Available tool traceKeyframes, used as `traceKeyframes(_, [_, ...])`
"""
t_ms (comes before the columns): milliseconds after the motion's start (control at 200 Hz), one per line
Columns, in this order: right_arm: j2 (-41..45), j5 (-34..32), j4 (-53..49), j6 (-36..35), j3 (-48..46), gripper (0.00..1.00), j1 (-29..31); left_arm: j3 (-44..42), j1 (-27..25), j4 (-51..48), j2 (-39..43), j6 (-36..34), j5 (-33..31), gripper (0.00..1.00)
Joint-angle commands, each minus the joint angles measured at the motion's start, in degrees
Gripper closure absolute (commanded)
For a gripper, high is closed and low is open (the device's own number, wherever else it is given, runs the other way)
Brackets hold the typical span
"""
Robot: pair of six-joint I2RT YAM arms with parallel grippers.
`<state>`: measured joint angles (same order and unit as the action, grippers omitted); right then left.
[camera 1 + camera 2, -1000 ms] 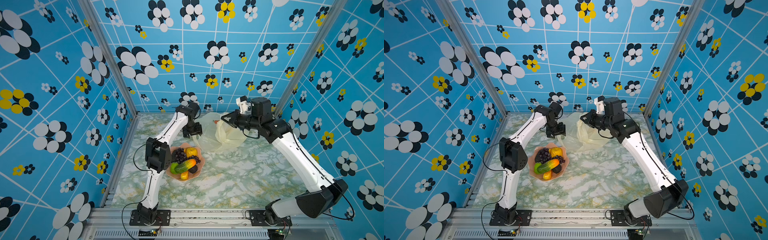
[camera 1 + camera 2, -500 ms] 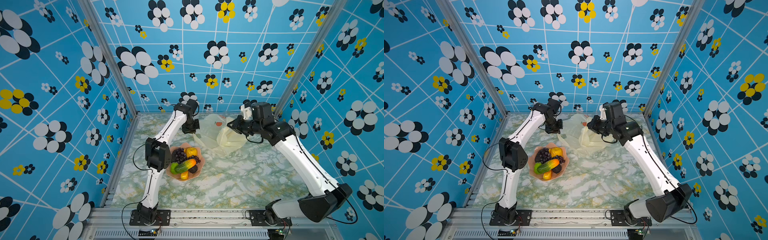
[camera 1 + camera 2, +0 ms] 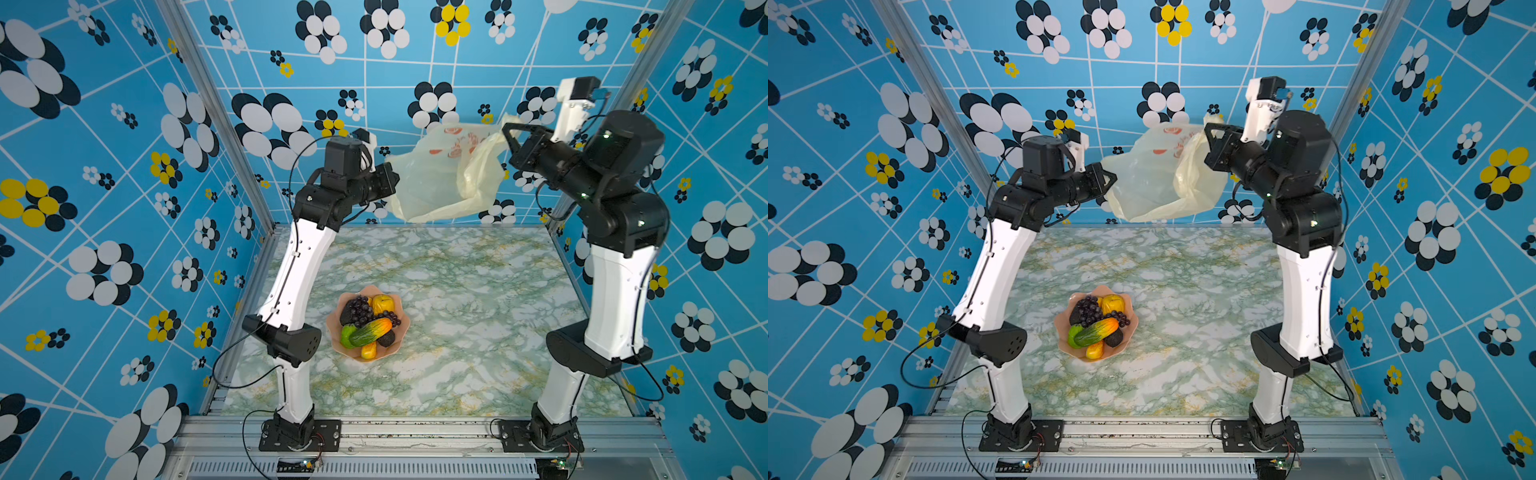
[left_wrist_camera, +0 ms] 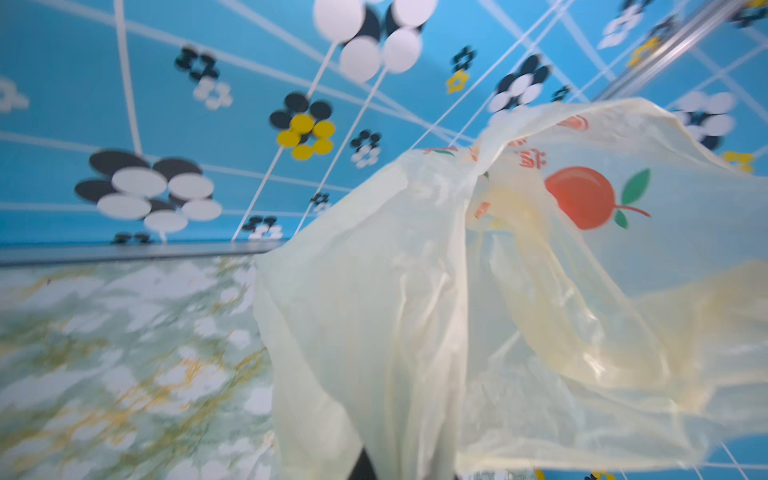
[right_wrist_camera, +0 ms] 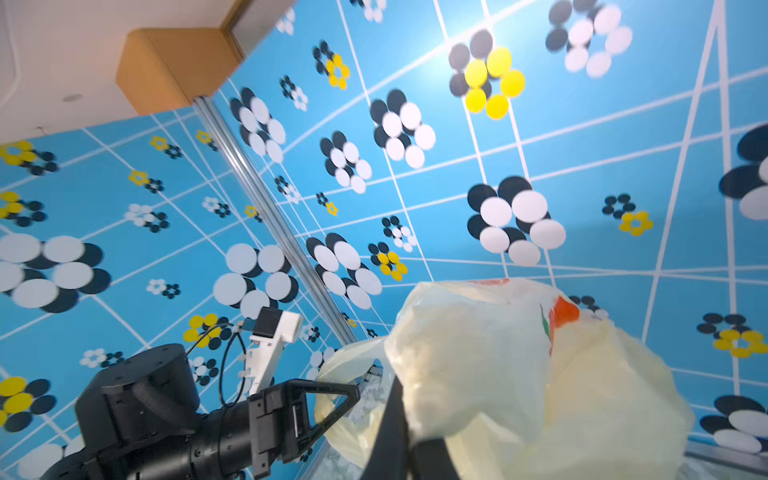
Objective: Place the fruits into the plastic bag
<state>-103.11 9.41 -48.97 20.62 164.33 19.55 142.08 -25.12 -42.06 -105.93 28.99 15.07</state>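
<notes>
End effectors (image 3: 392,179) (image 3: 506,132) aloft, plastic bag (image 3: 436,185) between

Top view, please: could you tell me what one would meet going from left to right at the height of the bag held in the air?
Left tool → plastic bag, gripped at both ends → right tool.

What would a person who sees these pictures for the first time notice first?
The pale-yellow plastic bag catches the eye first: it hangs in the air at the back of the cell, stretched between the left gripper and the right gripper, whose fingers are shut on its edges. Next come the bright fruits, piled in a pink bowl on the marble-patterned table below.
</notes>
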Motion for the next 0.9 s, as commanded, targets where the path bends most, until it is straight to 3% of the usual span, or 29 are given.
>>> traceKeyframes(0, [11.1, -1.2, 4.3, -8.4, -19.3, 1.0, 2.8, -7.7, -5.5, 12.0, 8.8, -12.2, -3.8, 0.94])
traceKeyframes(65, [21.7, -6.9, 11.2, -9.4, -45.0, 1.0, 3.9, -16.4, -6.9, 10.2, 11.6, -13.9, -6.3, 0.95])
traceKeyframes(125, [28.1, -13.4, 12.3, -4.9, -66.1, 1.0, 3.2, -28.1, -7.0, 8.5, 13.2, -11.8, -7.6, 0.97])
traceKeyframes(190, [29.6, -11.7, 7.0, 2.7, -82.7, 1.0, 1.0, -38.0, -6.5, 2.0, 12.0, -5.6, -9.3, 1.0])
traceKeyframes(285, [31.3, -5.8, 6.6, 10.6, -97.8, 1.0, 0.2, -48.7, -6.4, -3.0, 9.1, 3.0, -3.7, 1.0])
traceKeyframes(375, [34.8, -6.3, 9.3, 12.4, -99.5, 1.0, 0.1, -53.5, -7.2, -1.5, 9.6, 4.8, -0.8, 1.0])
traceKeyframes(440, [34.7, -7.6, 9.9, 11.1, -93.6, 1.0, -0.9, -50.8, -6.5, -2.0, 9.4, 4.8, -0.9, 1.0])
traceKeyframes(510, [30.6, -5.0, 9.7, 10.4, -82.8, 1.0, -3.0, -40.2, -4.4, -6.3, 5.7, 5.3, 0.1, 1.0])
traceKeyframes(565, [26.0, -2.9, 9.3, 9.7, -73.4, 1.0, -3.9, -24.9, -3.1, -11.1, 0.3, 5.4, 1.5, 1.0])
traceKeyframes(585, [23.7, -2.5, 8.8, 9.1, -65.1, 1.0, -4.1, -18.3, -2.8, -13.1, -2.1, 5.3, 1.7, 1.0])
traceKeyframes(660, [16.1, -1.5, 7.3, 7.8, -44.8, 1.0, -4.1, 12.2, -2.2, -19.8, -12.7, 5.4, 2.1, 1.0])
traceKeyframes(725, [9.2, -0.8, 5.8, 7.6, -25.6, 1.0, -4.1, 32.8, -1.1, -16.7, -18.6, 9.7, 4.5, 1.0])
traceKeyframes(785, [3.0, -0.5, 4.3, 8.3, -7.2, 1.0, -4.1, 31.5, -0.3, -6.2, -15.2, 12.4, 6.8, 1.0])
traceKeyframes(840, [-0.5, -0.3, 3.1, 9.1, 4.6, 1.0, -4.1, 20.1, -1.0, 3.9, -7.6, 10.2, 7.2, 1.0])
traceKeyframes(895, [-0.1, 0.9, 1.7, 9.3, 6.6, 1.0, -4.1, 4.4, -2.8, 13.3, 1.8, 5.9, 5.5, 1.0])
